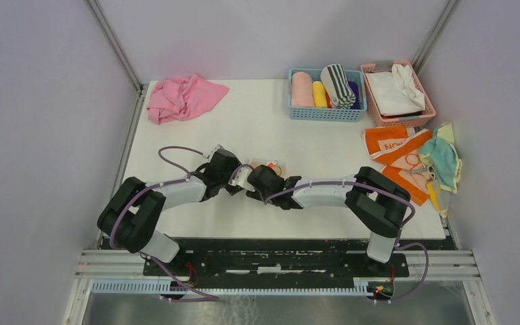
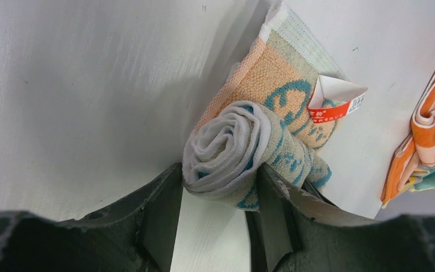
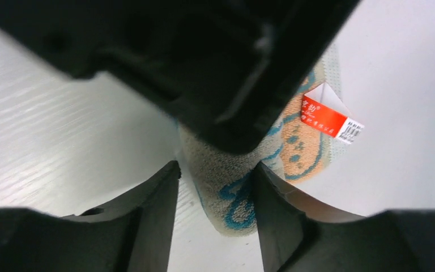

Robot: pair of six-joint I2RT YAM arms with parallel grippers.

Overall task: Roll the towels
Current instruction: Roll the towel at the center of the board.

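A pale towel (image 2: 232, 147) with teal prints was found near the middle of the white table (image 1: 257, 128), between the two arms. It was rolled up for part of its length, and its unrolled end was laid flat on the table, with a red-and-white label (image 2: 334, 105) standing up from it. The left gripper (image 2: 218, 175) was closed about halfway on one end of the roll, which was pressed by both fingers. The right gripper (image 3: 215, 173) was set on the other end, likewise about half open, and the gap between its fingertips was filled by the cloth. Orange towels (image 1: 396, 152) and a teal-and-yellow towel (image 1: 441, 159) were left unrolled at the right edge of the table. Rolled towels were stood in a blue basket (image 1: 325, 114) at the back, beside a pink basket (image 1: 372, 101), and a pink cloth (image 1: 183, 97) was crumpled at the back left corner.
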